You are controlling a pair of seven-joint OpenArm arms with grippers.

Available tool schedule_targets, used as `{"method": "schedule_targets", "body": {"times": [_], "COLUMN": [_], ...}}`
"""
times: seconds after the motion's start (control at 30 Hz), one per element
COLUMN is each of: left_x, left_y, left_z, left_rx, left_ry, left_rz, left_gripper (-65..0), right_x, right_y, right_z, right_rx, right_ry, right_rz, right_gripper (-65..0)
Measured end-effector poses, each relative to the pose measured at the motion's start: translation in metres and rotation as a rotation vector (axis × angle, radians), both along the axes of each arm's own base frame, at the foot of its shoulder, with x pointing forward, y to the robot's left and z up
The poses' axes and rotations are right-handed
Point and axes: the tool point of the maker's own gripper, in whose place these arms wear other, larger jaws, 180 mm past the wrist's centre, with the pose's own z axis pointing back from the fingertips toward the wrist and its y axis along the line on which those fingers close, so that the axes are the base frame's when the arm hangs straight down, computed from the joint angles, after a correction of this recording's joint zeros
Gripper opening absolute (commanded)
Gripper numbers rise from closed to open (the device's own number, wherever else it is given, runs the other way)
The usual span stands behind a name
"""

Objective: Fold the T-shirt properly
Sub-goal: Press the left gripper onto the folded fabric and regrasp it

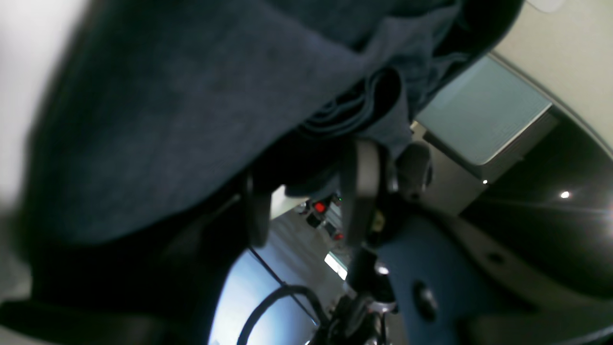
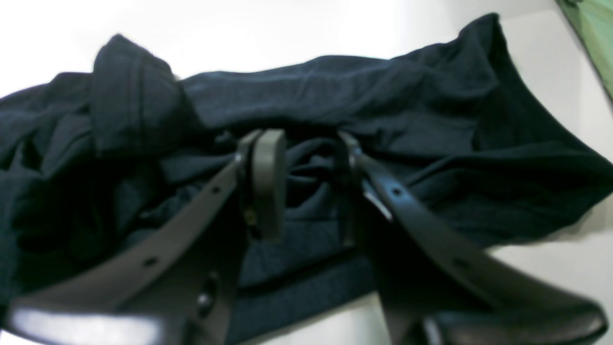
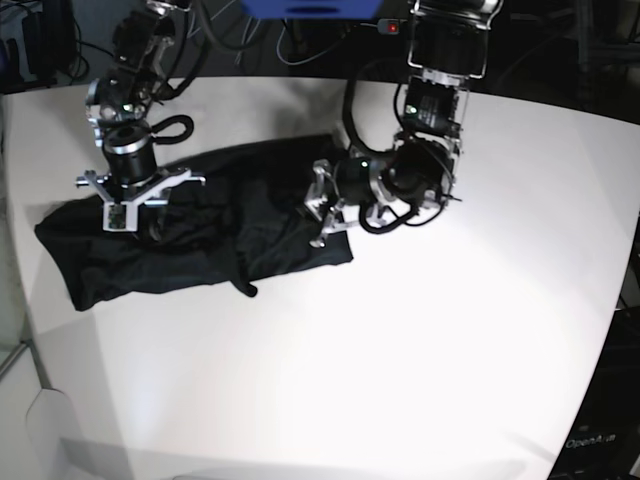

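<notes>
The black T-shirt (image 3: 220, 240) lies crumpled in a long band across the left half of the white table (image 3: 450, 330). My right gripper (image 3: 128, 222) points down onto its left part. In the right wrist view the gripper (image 2: 306, 139) is open, with bunched folds of the T-shirt (image 2: 383, 96) lying between and under its fingers (image 2: 268, 182). My left gripper (image 3: 322, 210) is at the shirt's right end, turned sideways. In the left wrist view it (image 1: 306, 163) is open, with room showing between the fingers (image 1: 361, 191). The T-shirt (image 1: 167, 120) hangs over the tips there.
The table's curved front edge (image 3: 300, 470) runs along the bottom of the base view, with bare white surface on the right. Cables and dark equipment (image 3: 300, 30) stand behind the table. A green object (image 2: 594, 38) shows at the right wrist view's top right corner.
</notes>
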Motion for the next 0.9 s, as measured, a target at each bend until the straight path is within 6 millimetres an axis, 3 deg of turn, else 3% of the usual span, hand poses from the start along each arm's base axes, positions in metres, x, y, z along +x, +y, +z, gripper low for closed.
{"method": "schedule_targets", "body": {"times": [0.23,0.4,0.7,0.9], "left_x": [0.008,0.017,0.003,0.002], "left_y": [-0.001,-0.005,-0.032,-0.057], "left_z": [0.001,0.025,0.03,0.047], "left_rx": [-0.005,-0.015,-0.013,-0.029], "left_ry": [-0.004,-0.088,-0.108,-0.161], "left_rz": [-0.006,-0.013,-0.119,-0.221], "left_gripper": [-43.9,-59.9,-60.5,-60.5], "right_x": [0.001,0.001,0.001,0.001], "right_y": [0.0,0.0,0.0,0.0], "right_z": [0.001,0.001,0.001,0.001], "right_rx": [0.0,0.0,0.0,0.002], "right_ry": [-0.003,-0.002,-0.002,-0.003], "right_rz": [0.0,0.0,0.0,0.0], "right_gripper": [-46.1,-46.1,-46.1,-46.1]}}
